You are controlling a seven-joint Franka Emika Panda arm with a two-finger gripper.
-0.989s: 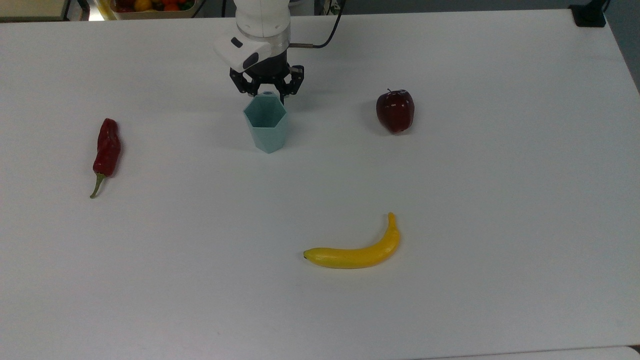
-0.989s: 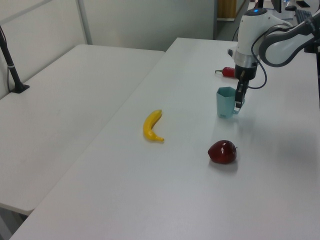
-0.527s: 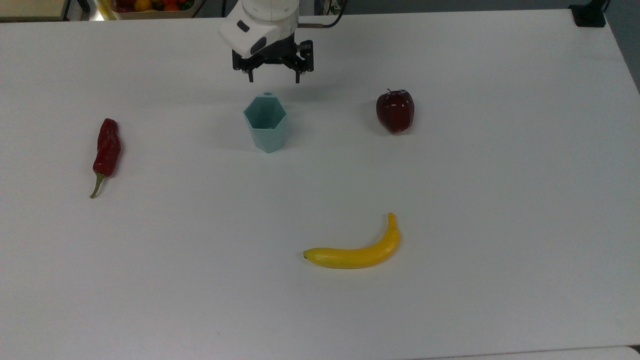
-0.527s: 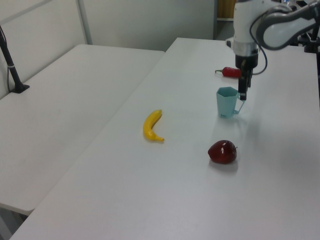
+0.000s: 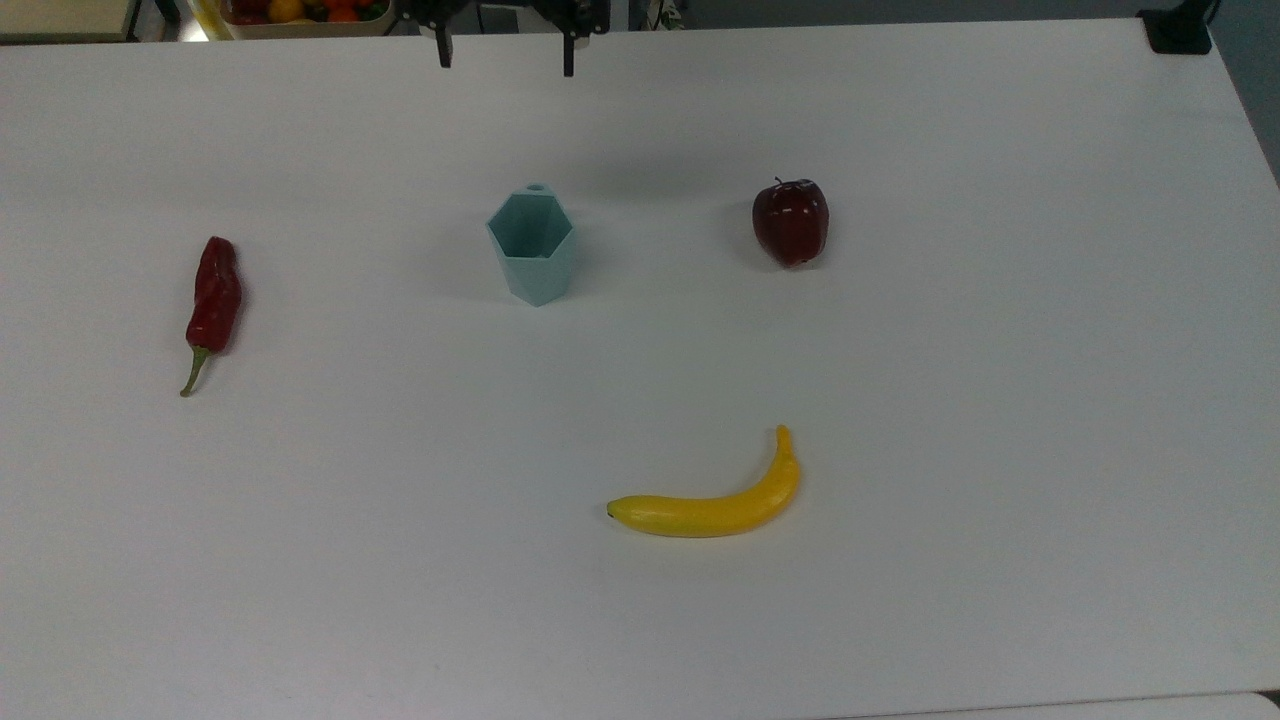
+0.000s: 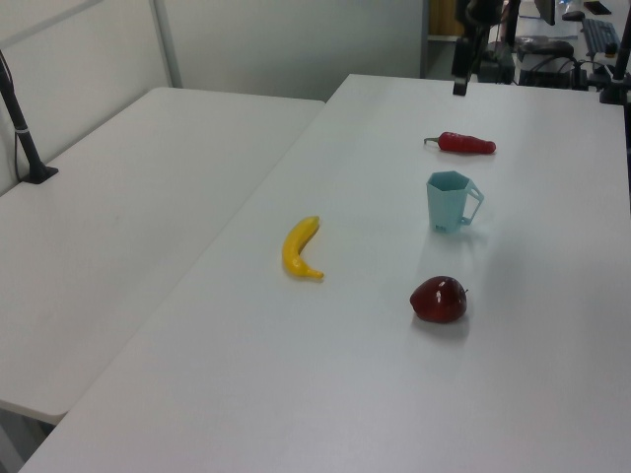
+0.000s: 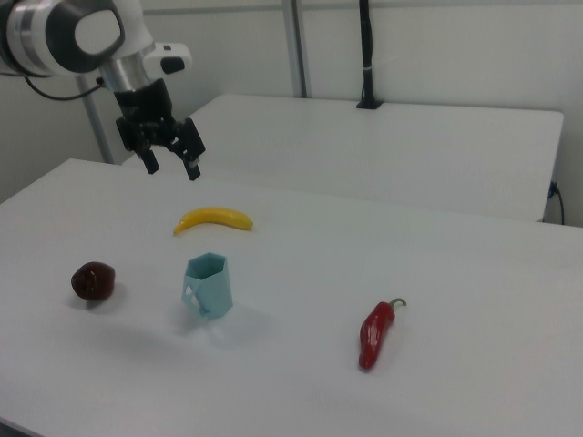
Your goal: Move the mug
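Mug [image 5: 532, 247] stands upright on the white table [image 5: 900, 400], free of any grip, handle tab at its 12 o'clock in the top view. Gripper [image 7: 170, 162] hangs high above the table, well apart from the mug, fingers spread wide and empty. Judgement: mug looks released; task either finished or awaiting a fresh grasp.

Surface: plain white, matte. From the mug in the top view: red chili [image 5: 212, 302] at 9 o'clock, apple [image 5: 790, 221] at 3 o'clock, banana [image 5: 715, 500] near 5 o'clock. Second white table [image 6: 118, 217] alongside; pale walls behind.
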